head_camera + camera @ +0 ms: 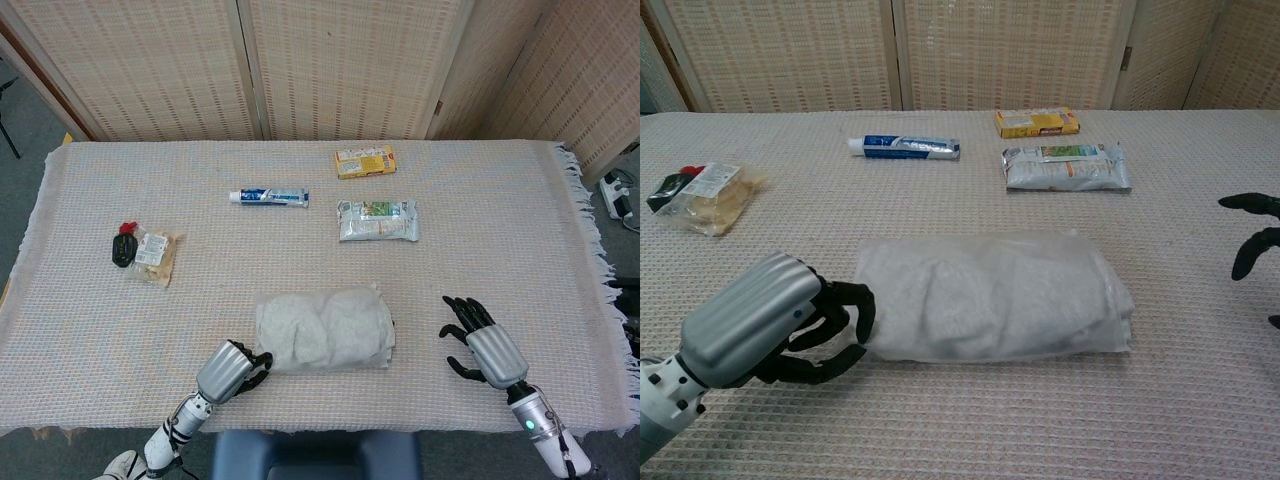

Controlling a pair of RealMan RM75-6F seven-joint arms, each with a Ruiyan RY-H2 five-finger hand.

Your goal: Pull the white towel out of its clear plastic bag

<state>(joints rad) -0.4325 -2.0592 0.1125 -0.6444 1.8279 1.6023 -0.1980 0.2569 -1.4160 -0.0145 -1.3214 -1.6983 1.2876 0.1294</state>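
The white towel lies rolled inside its clear plastic bag near the table's front edge, lengthwise left to right. My left hand is at the bag's left end. Its fingers curl over the bag's corner with the thumb under it, pinching the plastic. My right hand hovers to the right of the bag, apart from it, fingers spread and holding nothing. In the chest view only the fingertips of my right hand show at the right border.
Further back on the woven tablecloth lie a toothpaste tube, a silver packet and a yellow box. A snack bag with a black and red item sits at the left. Folding screens stand behind.
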